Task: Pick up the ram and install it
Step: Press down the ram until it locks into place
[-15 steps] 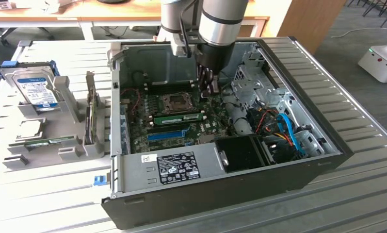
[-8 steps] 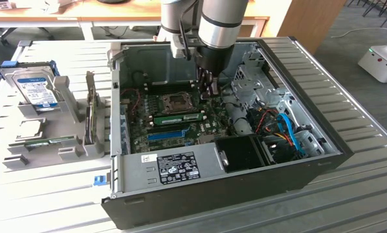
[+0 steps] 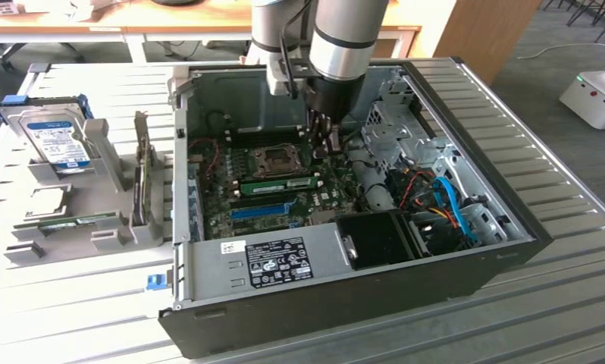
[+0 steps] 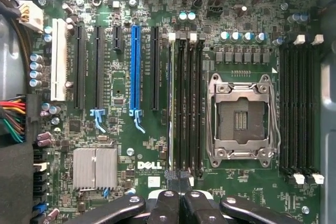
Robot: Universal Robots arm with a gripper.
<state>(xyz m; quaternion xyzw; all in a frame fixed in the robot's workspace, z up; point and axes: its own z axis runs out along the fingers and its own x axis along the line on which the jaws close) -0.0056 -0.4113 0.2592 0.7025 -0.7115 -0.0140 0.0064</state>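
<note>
The ram point(image 3: 282, 184), a green stick with a white label, stands in a memory slot of the motherboard point(image 3: 244, 199) beside the CPU socket point(image 3: 279, 158). In the wrist view it appears edge-on as a thin strip point(image 4: 170, 103) in the slot farthest from the socket point(image 4: 240, 119). My gripper point(image 3: 327, 149) reaches down into the open computer case, just above the stick's end at the exterior view's right. Its dark fingers point(image 4: 167, 203) are pressed together, and the gripper point(image 4: 179, 177) is shut with nothing visibly clamped between them.
The black case point(image 3: 484, 265) has tall walls, with a drive cage point(image 3: 404, 121) and coloured cables point(image 3: 449, 205) at the exterior view's right. Outside, a grey holder point(image 3: 111, 189) carries a silver hard drive point(image 3: 57, 140) and another green stick point(image 3: 141, 178).
</note>
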